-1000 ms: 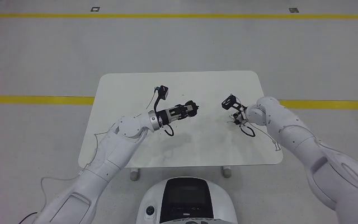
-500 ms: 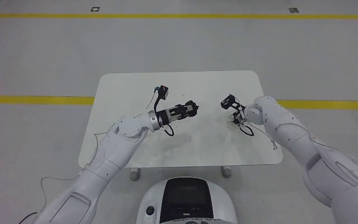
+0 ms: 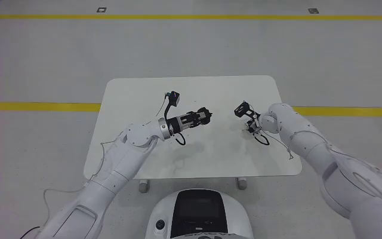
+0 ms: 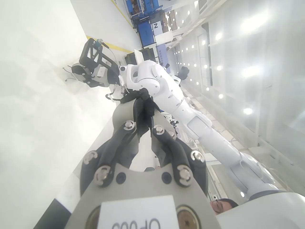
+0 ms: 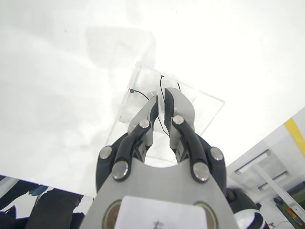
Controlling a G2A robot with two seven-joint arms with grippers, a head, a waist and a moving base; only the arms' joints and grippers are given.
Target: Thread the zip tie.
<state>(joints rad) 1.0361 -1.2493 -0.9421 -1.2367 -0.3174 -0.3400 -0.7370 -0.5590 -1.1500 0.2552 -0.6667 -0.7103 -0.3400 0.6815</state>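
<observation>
The white table [image 3: 137, 95] lies under both arms, which reach in over it from opposite sides. The left arm stretches level across the middle. Its left gripper [image 3: 206, 115] points toward the other arm and is held above the tabletop. Its fingers [image 4: 137, 110] are pressed together on a black strip [image 4: 127, 98] that sticks out past the tips. It cannot be told whether this strip is a zip tie.

The right arm is bent at the elbow, with its wrist turned down. The right gripper [image 5: 162, 101] points into a clear tray [image 5: 205, 110] on the table. Its fingers [image 5: 169, 106] stand a narrow gap apart. A thin black zip tie [image 5: 161, 86] lies in the tray and runs up through that gap, not visibly pinched. A second tie [image 5: 139, 92] lies just beside it in the same tray.

Since a second ago, the right arm's elbow and wrist have edged a little toward the left arm. The left arm has kept its place and its grip.
</observation>
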